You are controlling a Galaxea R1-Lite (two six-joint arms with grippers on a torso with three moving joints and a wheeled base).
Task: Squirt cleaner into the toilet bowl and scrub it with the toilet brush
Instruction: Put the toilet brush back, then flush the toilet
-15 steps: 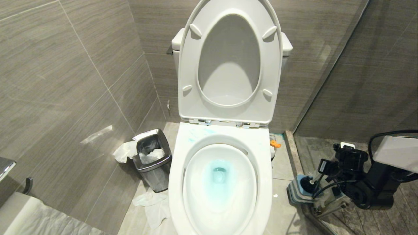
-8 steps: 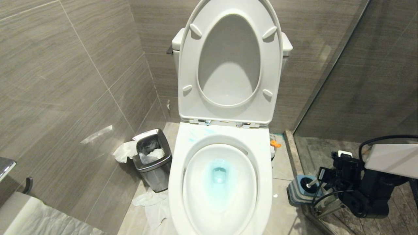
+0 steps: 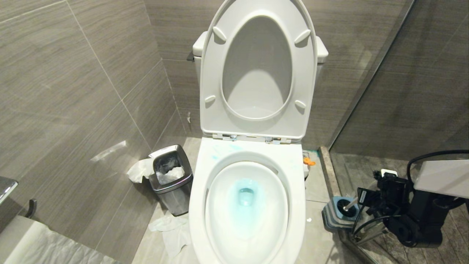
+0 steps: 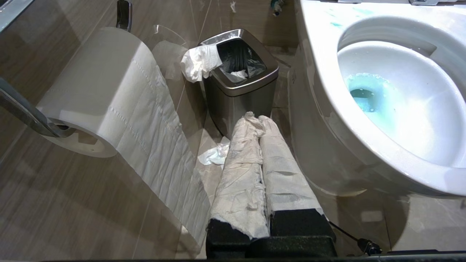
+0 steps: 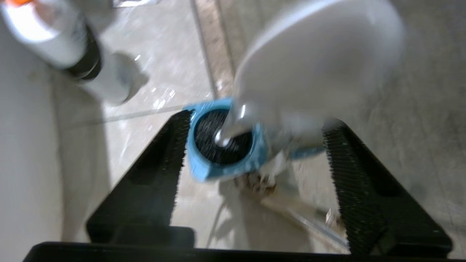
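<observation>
So we've got cleaner tinting the toilet bowl water; toilet brush sits in its holder on the floor beside it, right claw spread around the handle, left claw pressed together, idle.

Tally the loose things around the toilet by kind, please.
Toilet brush in holder: 1
Steel bin: 1
Toilet paper roll: 1
Spray can, orange cap: 1
Crumpled tissue pieces on the floor: 2
Total: 6
</observation>
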